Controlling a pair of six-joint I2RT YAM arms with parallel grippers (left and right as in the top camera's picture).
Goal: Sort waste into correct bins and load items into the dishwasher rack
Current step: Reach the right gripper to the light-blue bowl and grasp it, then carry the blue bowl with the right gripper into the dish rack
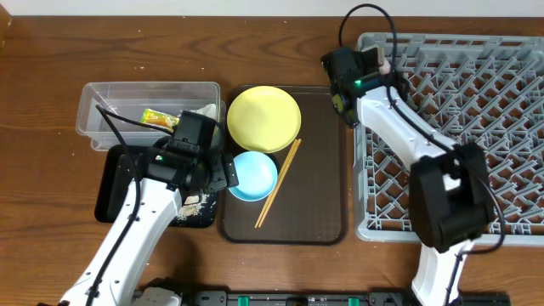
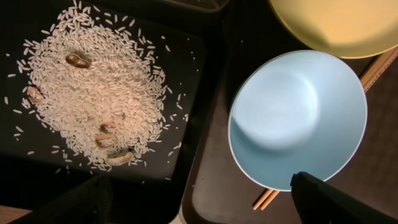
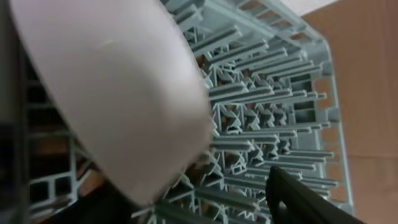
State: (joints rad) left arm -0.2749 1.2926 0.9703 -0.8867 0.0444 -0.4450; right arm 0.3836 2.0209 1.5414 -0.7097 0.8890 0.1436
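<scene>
While the left gripper point(image 2: 200, 179) hovers with its fingers spread wide and nothing between them, the light-blue bowl point(image 2: 298, 118) sits just beneath and a touch to the right, its near rim by the right fingertip. It's a smooth, glossy, round bowl, empty, resting on the brown serving tray point(image 1: 319, 170). Under the other finger is the shallow black tray point(image 2: 186, 56), matte and rectangular, carrying a loose heap of white rice grains point(image 2: 93, 93) with a few brownish curled scraps mixed in. Thin wooden chopsticks point(image 2: 379, 65) run out from beneath the bowl, and the round yellow-green plate point(image 2: 336, 25) lies just beyond it. Behind the black tray, the clear plastic tub point(image 1: 102, 102) holds the snack wrapper point(image 1: 157, 117).

Over to the right gripper point(image 1: 380, 61), at the far-left corner of the grey dishwasher rack point(image 1: 476, 85): a smooth white bowl point(image 3: 112, 87) fills its wrist view, tilted over the lattice of pegs. One dark finger shows apart from the bowl's edge; whether the bowl is gripped, I cannot tell
</scene>
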